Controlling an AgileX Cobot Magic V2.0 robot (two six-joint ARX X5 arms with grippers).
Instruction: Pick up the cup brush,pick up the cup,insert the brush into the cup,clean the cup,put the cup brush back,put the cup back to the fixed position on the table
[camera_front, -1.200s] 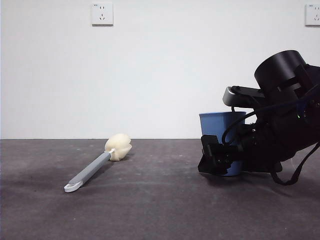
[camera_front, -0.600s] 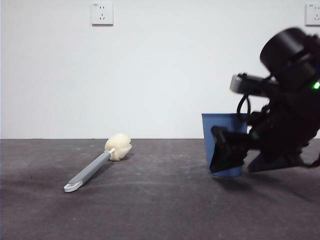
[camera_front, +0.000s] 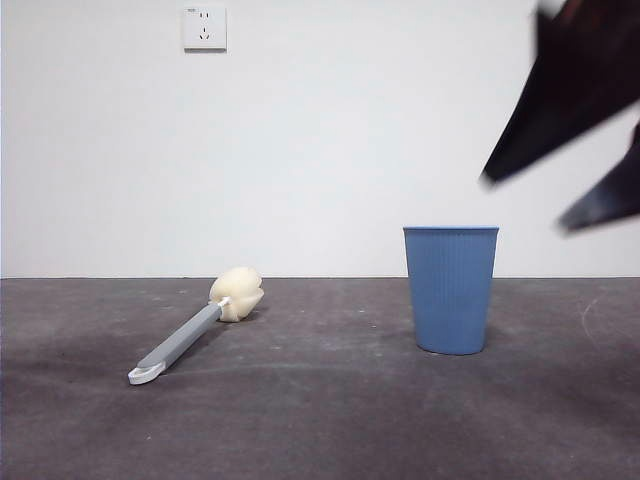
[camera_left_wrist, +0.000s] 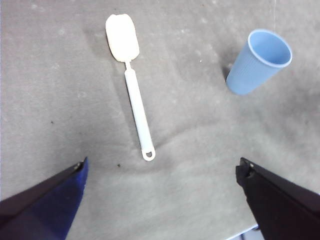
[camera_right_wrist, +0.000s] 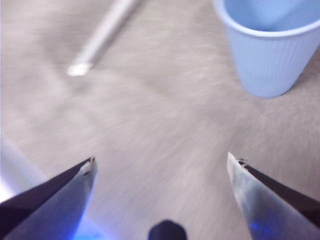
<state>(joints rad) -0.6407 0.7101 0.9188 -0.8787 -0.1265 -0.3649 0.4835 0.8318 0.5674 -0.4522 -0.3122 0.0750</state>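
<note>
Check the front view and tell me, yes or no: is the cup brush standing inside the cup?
No, the cup brush lies flat on the table, well apart from the upright cup.

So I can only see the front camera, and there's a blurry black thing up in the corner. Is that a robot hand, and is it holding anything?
Observer: Yes, that's the right gripper. Its wrist camera shows its jaws spread wide with nothing between them, only table.
Operator: Is there anything inside the blue cup? I can't see in from the side.
Observer: The left wrist camera looks down into the cup, and the part of the inside it shows is bare blue.
Operator: Where's the other hand?
Observer: The left gripper is high above the table, jaws open, holding nothing, with the cup brush lying flat below it.
</note>
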